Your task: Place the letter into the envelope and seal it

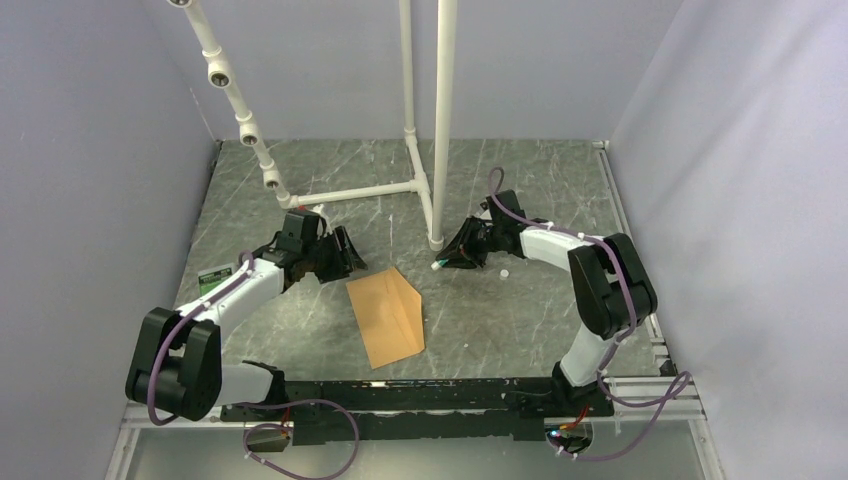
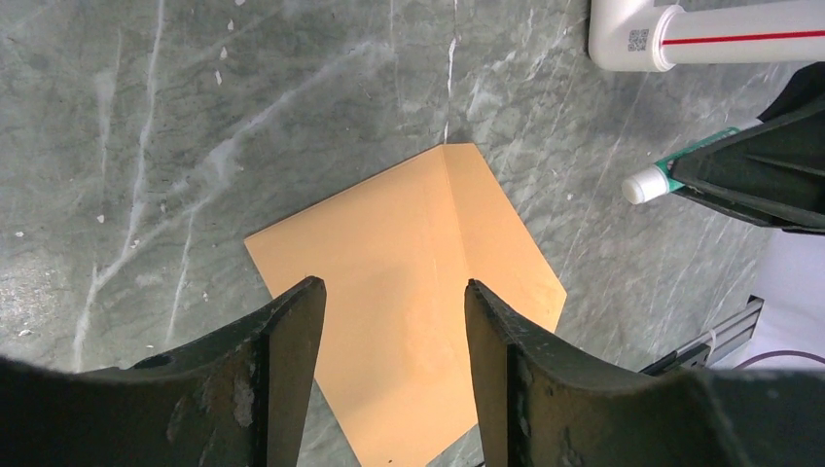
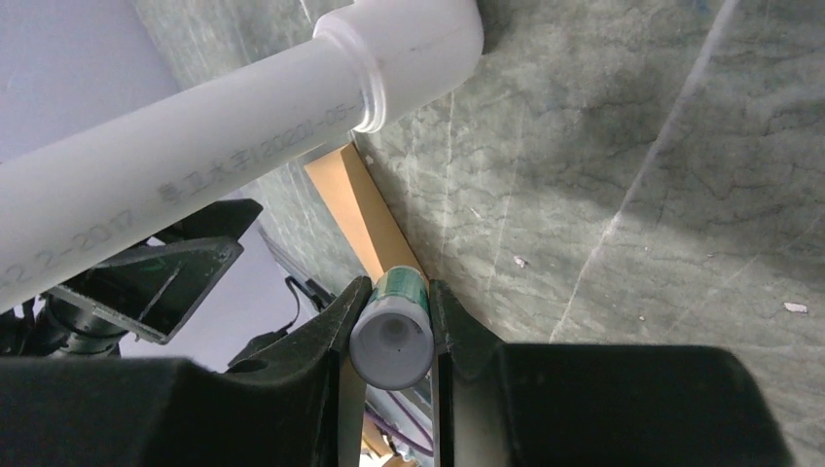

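Observation:
The orange-brown envelope [image 1: 385, 315] lies flat on the table between the arms, its flap spread out beside the crease. It fills the middle of the left wrist view [image 2: 409, 292], and a sliver shows in the right wrist view [image 3: 355, 209]. The letter is not in view. My left gripper [image 1: 345, 253] is open and empty, hovering over the envelope's far left corner [image 2: 389, 287]. My right gripper [image 1: 452, 257] is shut on a white and green glue stick [image 3: 392, 336], whose tip [image 2: 671, 175] points toward the envelope's far corner, a little apart from it.
A white PVC pipe frame [image 1: 437, 130] stands on the table just behind the grippers, with its base tube close above the right gripper [image 3: 243, 126]. A small white cap-like piece [image 1: 503, 272] lies by the right arm. Grey walls enclose three sides.

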